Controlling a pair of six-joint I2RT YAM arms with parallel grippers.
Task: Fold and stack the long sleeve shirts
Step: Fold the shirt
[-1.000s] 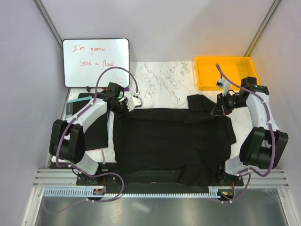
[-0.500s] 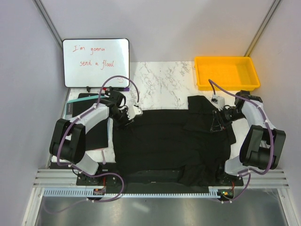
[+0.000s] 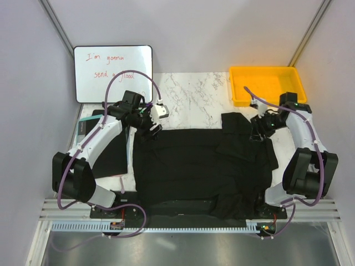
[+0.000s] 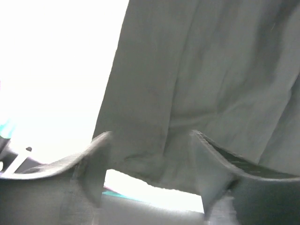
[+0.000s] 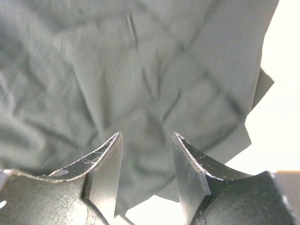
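black long sleeve shirt (image 3: 202, 166) lies spread wide across the near half of the marble counter (image 3: 188, 94), between the two arm bases, its near hem running over the counter's front edge. most of the cloth is flat. at the far right corner a part of it, a sleeve or the collar area, i cannot tell which, is doubled over into a rumpled flap.

left end effector (image 3: 152, 129) hovers at the shirt's far left corner. its wrist view shows both fingers set well apart, with the cloth edge running below the gap and nothing pinched. right end effector (image 3: 256, 134) hovers over the rumpled flap at the far right. its fingers are also parted, with creased cloth visible through the gap and nothing held.

a yellow bin (image 3: 267, 86) sits at the far right of the counter, a whiteboard (image 3: 112, 73) with red writing at the far left, and a flat black board (image 3: 108, 152) lies just beside the shirt's left edge.

the shirt looks light, thin and limp. it would likely sag and slide wherever it is not supported, and a pinch could pick up one layer or several. the far corners, taken together by the seam or edge, seem the safest hold for a fold toward the near side. the doubled flap probably needs smoothing first. no folded stack is visible yet.
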